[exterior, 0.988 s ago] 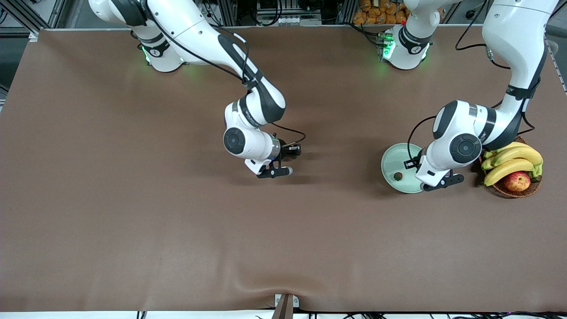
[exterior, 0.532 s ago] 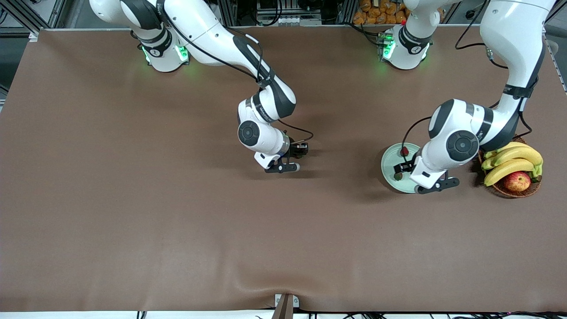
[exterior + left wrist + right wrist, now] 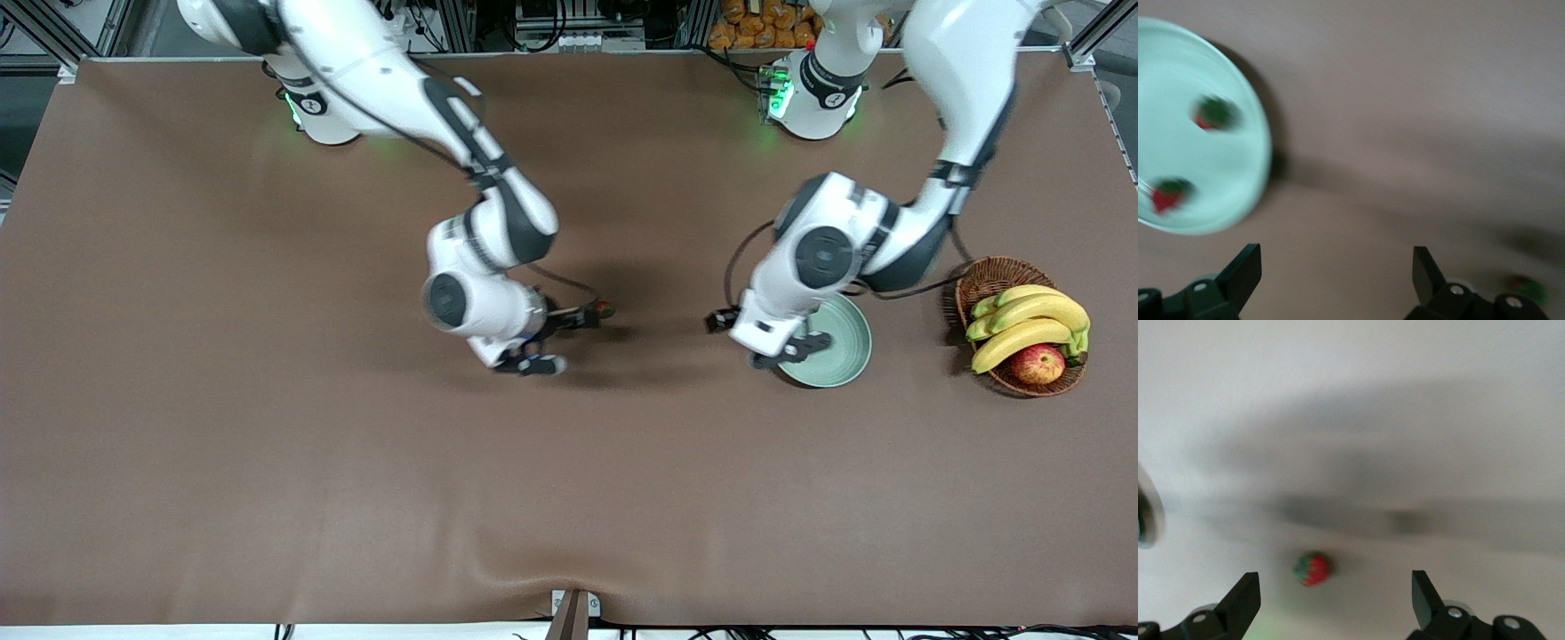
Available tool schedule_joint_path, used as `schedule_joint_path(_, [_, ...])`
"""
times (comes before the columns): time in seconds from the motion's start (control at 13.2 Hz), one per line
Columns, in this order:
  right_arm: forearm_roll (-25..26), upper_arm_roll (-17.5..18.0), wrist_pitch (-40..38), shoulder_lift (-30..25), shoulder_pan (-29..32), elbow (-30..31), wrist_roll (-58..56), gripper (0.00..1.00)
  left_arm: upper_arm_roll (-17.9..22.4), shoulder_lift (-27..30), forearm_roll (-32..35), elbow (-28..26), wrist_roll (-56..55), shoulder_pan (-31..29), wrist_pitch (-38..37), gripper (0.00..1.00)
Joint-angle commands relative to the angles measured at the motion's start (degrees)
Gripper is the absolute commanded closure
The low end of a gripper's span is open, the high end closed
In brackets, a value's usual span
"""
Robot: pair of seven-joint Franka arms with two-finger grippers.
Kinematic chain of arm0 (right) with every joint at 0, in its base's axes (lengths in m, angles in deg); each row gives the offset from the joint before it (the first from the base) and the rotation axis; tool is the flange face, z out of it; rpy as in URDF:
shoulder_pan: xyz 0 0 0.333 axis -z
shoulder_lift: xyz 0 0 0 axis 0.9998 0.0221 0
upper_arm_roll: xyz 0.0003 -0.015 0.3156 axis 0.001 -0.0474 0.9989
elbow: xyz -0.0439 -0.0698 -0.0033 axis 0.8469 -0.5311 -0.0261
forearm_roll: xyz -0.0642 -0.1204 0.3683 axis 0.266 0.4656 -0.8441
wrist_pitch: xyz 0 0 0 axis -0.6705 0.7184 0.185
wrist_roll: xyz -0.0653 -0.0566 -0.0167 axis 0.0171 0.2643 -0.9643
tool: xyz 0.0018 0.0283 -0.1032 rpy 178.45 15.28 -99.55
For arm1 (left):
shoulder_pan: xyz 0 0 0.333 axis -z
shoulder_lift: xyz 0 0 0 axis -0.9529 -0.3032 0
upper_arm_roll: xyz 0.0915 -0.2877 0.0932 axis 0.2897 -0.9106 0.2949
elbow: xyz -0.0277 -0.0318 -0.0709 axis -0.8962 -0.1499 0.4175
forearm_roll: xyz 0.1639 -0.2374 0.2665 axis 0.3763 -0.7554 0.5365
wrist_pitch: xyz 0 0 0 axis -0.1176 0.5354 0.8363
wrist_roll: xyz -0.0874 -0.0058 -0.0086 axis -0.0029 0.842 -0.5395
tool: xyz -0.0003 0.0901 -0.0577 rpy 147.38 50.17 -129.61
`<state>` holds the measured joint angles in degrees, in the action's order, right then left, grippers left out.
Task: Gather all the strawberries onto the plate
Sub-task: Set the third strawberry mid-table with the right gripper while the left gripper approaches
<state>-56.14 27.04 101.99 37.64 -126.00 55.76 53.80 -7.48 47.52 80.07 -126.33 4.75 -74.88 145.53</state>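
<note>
The pale mint-green plate lies near the left arm's end of the table. The left wrist view shows the plate with two strawberries in it; in the front view the left arm hides them. My left gripper is open and empty, over the plate's rim on the side toward the table's middle. The third strawberry lies on the bare table. My right gripper is open and empty, low over the table beside this strawberry.
A brown wicker basket with bananas and a red-yellow apple stands at the left arm's end of the table, beside the plate. The brown table cover spreads wide toward the front camera.
My left arm has swung from the basket side of the plate across it toward the table's middle, now covering the plate's berries. My right arm has pulled back slightly, uncovering the third strawberry.
</note>
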Motion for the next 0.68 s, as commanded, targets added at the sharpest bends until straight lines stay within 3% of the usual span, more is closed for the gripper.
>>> schedule_joint_path(0.0, [9.1, 1.2, -10.3, -7.5, 8.9, 1.5, -0.3, 0.00, 0.5, -6.5, 0.0, 8.5, -11.9, 8.8, -1.2, 0.00])
schedule_joint_path(0.23, [17.7, 1.2, -20.9, -13.4, 16.2, 1.0, -0.1, 0.00, 0.9, -11.9, 0.3, 12.3, -19.3, 15.2, 0.9, 0.00])
schedule_joint_path(0.46, [24.6, 1.2, -29.9, -17.9, 21.9, -1.0, -0.4, 0.00, 5.5, -15.2, 3.7, 14.1, -25.5, 21.9, 4.3, 0.00])
schedule_joint_path(0.61, [28.3, 1.2, -34.2, -21.4, 26.1, -2.6, -4.0, 0.00, 6.8, -16.9, 4.2, 14.0, -26.9, 23.4, 7.2, 0.01])
